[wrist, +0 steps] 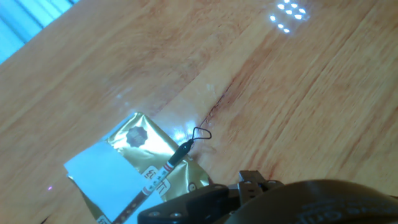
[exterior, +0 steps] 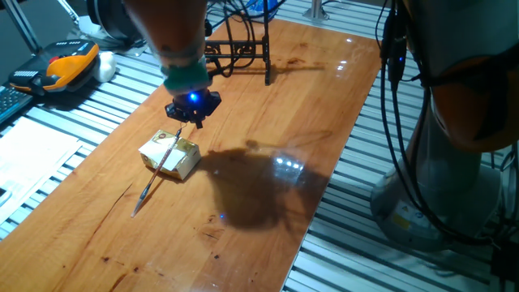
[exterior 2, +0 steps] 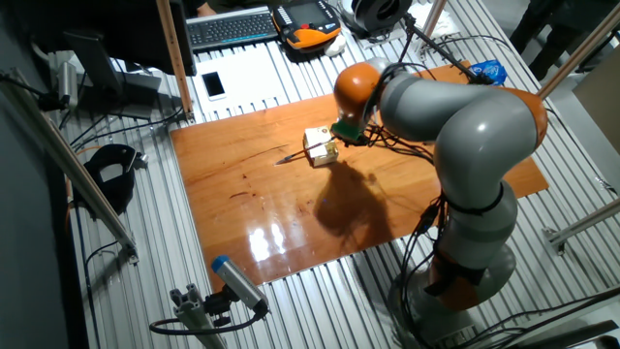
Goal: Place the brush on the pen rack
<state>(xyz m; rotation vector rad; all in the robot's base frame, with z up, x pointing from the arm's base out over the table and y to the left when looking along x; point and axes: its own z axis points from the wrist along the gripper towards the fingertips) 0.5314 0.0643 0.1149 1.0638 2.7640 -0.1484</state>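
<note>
The brush [exterior: 159, 170] has a reddish-brown shaft and lies slanted across the yellowish box [exterior: 180, 159], its dark tip on the table toward the front left. In the hand view its loop end [wrist: 200, 133] rests just past the gold box [wrist: 134, 149]. My gripper [exterior: 195, 113] hovers just above the brush's loop end without touching it and is shut and empty. Two dark fingers [wrist: 186, 205], closed together, show at the bottom of the hand view. The black pen rack [exterior: 241, 50] stands at the table's far end. In the other fixed view the box [exterior 2: 321, 147] shows and the rack is hidden behind the arm.
The wooden table [exterior: 268, 146] has slatted metal on both sides. An orange-and-black handset [exterior: 69, 65] and a keyboard [exterior 2: 232, 27] lie off the table. The arm's grey base [exterior 2: 465, 252] and cables [exterior: 397, 97] stand at the table's right side.
</note>
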